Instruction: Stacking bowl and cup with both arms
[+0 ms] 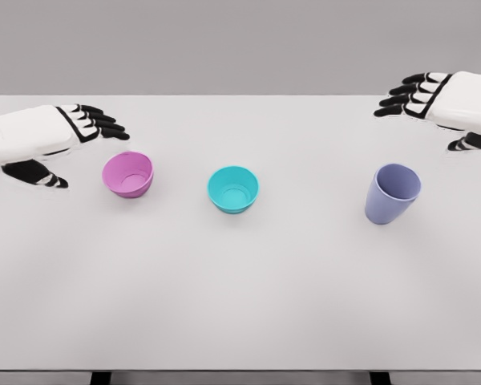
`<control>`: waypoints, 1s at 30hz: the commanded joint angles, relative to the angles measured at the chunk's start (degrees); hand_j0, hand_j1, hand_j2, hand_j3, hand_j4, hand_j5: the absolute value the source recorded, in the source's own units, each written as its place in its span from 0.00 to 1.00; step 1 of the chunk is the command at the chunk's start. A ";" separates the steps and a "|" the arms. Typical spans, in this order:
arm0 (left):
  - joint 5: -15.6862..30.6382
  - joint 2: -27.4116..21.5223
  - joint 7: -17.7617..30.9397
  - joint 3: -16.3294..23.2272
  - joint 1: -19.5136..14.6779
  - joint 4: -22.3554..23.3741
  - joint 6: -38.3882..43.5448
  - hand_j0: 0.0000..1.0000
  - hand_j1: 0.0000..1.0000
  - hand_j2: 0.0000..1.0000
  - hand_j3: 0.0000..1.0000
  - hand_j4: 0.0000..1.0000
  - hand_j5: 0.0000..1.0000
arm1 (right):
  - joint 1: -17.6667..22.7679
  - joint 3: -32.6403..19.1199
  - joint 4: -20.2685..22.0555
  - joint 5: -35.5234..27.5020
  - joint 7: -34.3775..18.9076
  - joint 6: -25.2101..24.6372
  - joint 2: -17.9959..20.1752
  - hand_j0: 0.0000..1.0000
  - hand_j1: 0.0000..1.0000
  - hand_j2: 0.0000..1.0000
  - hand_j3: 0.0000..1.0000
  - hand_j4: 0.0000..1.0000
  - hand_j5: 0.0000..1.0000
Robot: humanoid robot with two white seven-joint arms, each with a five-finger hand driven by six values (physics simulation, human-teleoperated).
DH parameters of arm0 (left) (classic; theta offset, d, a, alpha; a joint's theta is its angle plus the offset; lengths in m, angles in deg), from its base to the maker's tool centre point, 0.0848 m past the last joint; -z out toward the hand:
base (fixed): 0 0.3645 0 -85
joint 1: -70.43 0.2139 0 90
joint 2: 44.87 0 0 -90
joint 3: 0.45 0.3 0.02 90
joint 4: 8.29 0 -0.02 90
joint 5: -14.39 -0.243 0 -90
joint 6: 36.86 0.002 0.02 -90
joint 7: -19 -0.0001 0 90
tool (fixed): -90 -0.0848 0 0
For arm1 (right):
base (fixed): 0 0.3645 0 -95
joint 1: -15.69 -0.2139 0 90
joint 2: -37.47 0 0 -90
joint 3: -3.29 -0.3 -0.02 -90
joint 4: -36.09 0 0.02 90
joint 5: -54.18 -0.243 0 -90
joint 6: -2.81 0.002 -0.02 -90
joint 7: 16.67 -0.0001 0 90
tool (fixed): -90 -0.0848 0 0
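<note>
Three vessels stand upright in a row on the white table [240, 297]. A pink bowl [128, 174] is on the left, a teal bowl [233, 188] in the middle, and a lavender cup [392, 193] on the right. My left hand [76, 144] hovers just left of the pink bowl, fingers spread toward it and thumb below, holding nothing. My right hand [433, 108] floats above and behind the cup at the upper right, fingers relaxed and empty. None of the vessels touch each other.
The table's far edge runs behind both hands against a grey wall. Its front edge shows at the bottom with two dark legs [101, 378].
</note>
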 commanded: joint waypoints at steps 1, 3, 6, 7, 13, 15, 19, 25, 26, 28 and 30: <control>1.17 0.55 1.75 2.18 0.00 -0.92 6.71 1.00 1.00 1.00 1.00 1.00 1.00 | 0.00 -3.53 0.00 -0.28 0.03 -0.16 0.09 1.00 1.00 1.00 1.00 1.00 1.00; 0.12 3.18 1.75 9.29 -5.27 -0.39 12.69 1.00 1.00 1.00 1.00 1.00 1.00 | 0.09 -3.53 0.00 -0.28 0.03 -0.16 0.26 1.00 1.00 1.00 1.00 1.00 1.00; -0.15 3.63 1.75 15.02 -9.23 -0.39 19.99 1.00 1.00 1.00 1.00 1.00 1.00 | 0.09 -3.70 0.00 -0.28 0.03 -0.16 0.44 1.00 1.00 1.00 1.00 1.00 1.00; -0.32 4.15 1.75 15.11 -9.58 -0.30 21.92 1.00 1.00 1.00 1.00 1.00 1.00 | 0.09 -3.61 0.00 -0.28 0.03 -0.16 0.35 1.00 1.00 1.00 1.00 1.00 1.00; -0.15 4.42 1.75 29.07 -19.60 1.98 24.38 1.00 1.00 1.00 1.00 1.00 1.00 | 0.44 -3.44 -0.18 -0.28 0.03 -0.16 -0.09 1.00 1.00 1.00 1.00 1.00 1.00; -0.15 4.59 1.75 30.49 -20.13 2.60 24.38 1.00 1.00 1.00 1.00 1.00 1.00 | 1.06 -3.53 -0.18 -0.28 0.03 -0.16 -0.09 1.00 1.00 1.00 1.00 1.00 1.00; -0.15 5.30 1.75 31.72 -20.48 2.78 24.47 1.00 1.00 1.00 1.00 1.00 1.00 | 1.06 -3.61 -0.26 -0.28 0.03 -0.16 -0.09 1.00 1.00 1.00 1.00 1.00 1.00; -0.06 5.21 1.75 33.83 -21.10 2.86 24.56 1.00 1.00 1.00 1.00 1.00 1.00 | 1.14 -3.61 -0.26 -0.28 0.03 -0.16 0.44 1.00 1.00 1.00 1.00 1.00 1.00; -0.06 5.21 1.75 33.83 -21.10 3.13 24.56 1.00 1.00 1.00 1.00 1.00 1.00 | 1.14 -3.61 -0.26 -0.28 0.03 -0.16 0.44 1.00 1.00 1.00 1.00 1.00 1.00; -0.06 5.21 1.75 33.83 -21.10 4.27 26.40 1.00 1.00 1.00 1.00 1.00 1.00 | 1.23 -3.61 -0.26 -0.28 0.03 -0.16 0.35 1.00 1.00 1.00 1.00 1.00 1.00; -0.15 5.30 1.75 34.27 -21.18 4.27 29.31 1.00 1.00 1.00 1.00 1.00 1.00 | 1.23 -3.53 -0.35 -0.28 0.03 -0.16 0.26 1.00 1.00 1.00 1.00 1.00 1.00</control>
